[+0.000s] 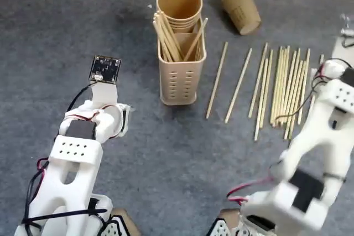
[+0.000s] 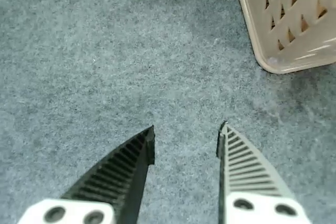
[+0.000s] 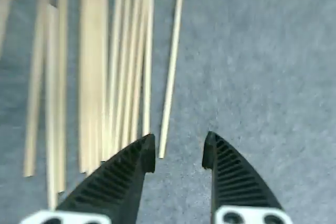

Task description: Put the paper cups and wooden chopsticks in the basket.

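A tan slotted basket (image 1: 181,78) stands at the table's middle, holding stacked paper cups (image 1: 179,4) and several wooden chopsticks (image 1: 168,40). Another paper cup (image 1: 241,9) lies on its side behind it to the right. Many loose chopsticks (image 1: 282,87) lie in a row right of the basket. My right gripper (image 3: 179,145) is open just above the near ends of those chopsticks (image 3: 105,77), with one single stick (image 3: 172,66) ending near its fingertips. My left gripper (image 2: 186,140) is open over bare mat, left of the basket's corner (image 2: 289,19), holding nothing.
Grey carpet-like mat (image 1: 138,153) covers the table. The left arm's body (image 1: 77,153) stands at front left, the right arm's body (image 1: 310,181) at front right. Two stray chopsticks (image 1: 229,84) lie between the basket and the main row.
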Controlling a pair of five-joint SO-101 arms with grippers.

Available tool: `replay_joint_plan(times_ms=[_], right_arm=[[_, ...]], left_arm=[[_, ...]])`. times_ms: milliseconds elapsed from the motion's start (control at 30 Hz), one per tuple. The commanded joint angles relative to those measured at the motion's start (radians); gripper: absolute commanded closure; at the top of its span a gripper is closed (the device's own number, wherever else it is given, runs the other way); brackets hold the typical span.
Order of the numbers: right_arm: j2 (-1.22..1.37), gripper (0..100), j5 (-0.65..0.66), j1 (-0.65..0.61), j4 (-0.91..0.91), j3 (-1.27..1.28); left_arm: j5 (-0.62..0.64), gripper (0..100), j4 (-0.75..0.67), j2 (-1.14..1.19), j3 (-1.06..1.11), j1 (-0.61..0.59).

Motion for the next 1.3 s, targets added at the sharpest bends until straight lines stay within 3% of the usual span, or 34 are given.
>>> replay_joint_plan(times_ms=[0, 433, 1267], right_arm=[[0.114, 84.0, 0.012, 0.024, -0.091, -0.036], [0.318, 84.0, 0.014, 0.001, -0.231, -0.035], [0.427, 83.5, 0.012, -0.038, -0.232, -0.039]], left_arm=[[-0.008, 80, -0.014, -0.021, -0.002, 0.012], [-0.008, 80, -0.014, -0.021, -0.001, 0.012], [-0.008, 80, -0.014, -0.021, -0.001, 0.012]])
